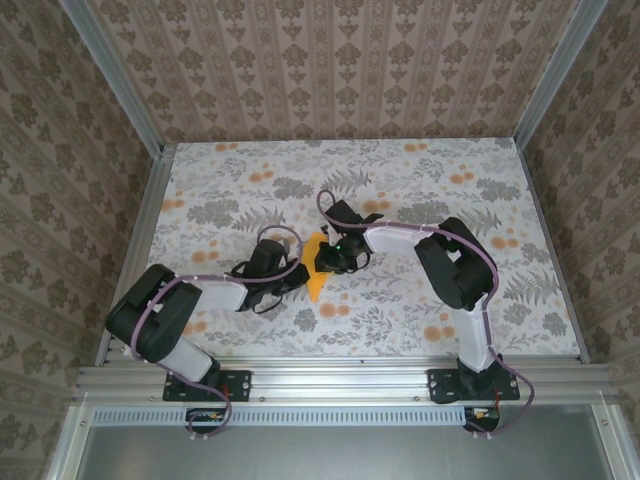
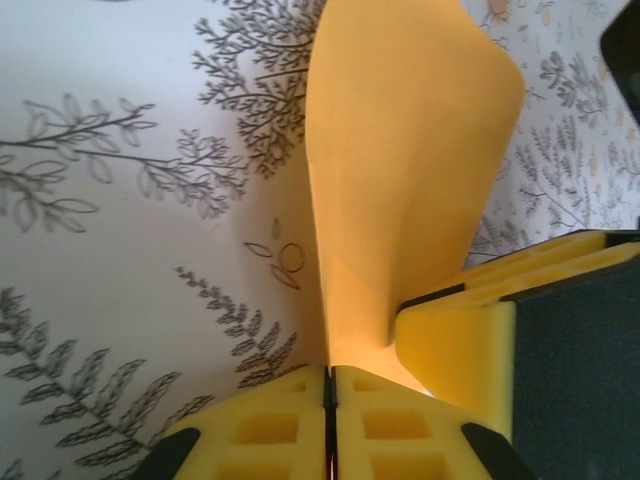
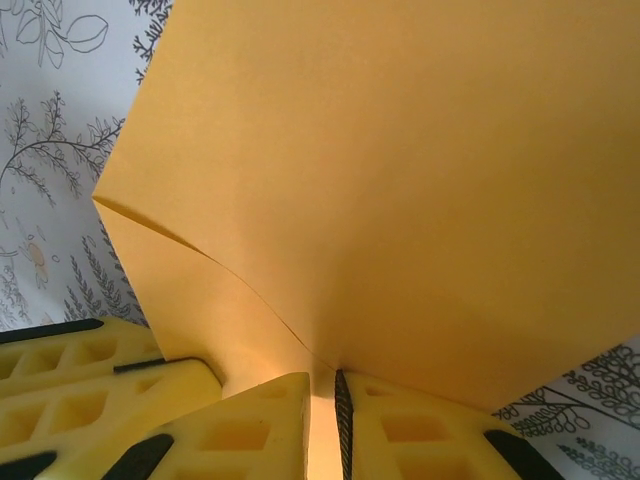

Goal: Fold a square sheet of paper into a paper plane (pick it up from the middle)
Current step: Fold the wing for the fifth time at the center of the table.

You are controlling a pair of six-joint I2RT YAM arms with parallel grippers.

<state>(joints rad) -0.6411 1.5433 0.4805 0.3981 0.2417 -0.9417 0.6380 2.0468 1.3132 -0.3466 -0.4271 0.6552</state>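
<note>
Bench (image 1: 450, 170): floral top. Orange paper (image 1: 315, 285): part-folded, held off the bench between both tools and fanning forward from each tool's tips. Its long axis runs front to back between them, narrow point toward the arm bases. Left tool (image 2: 328, 400): clamped on the paper's fold. Right tool (image 3: 322, 410): part-open around the paper just beside the left tool.

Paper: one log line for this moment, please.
paper: creased, curved | left gripper: shut on paper | right gripper: part-open at paper | spacing: close together

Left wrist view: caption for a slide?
Left jaws pinch the orange paper upright above the floral tablecloth, right jaws slightly apart alongside.
</note>
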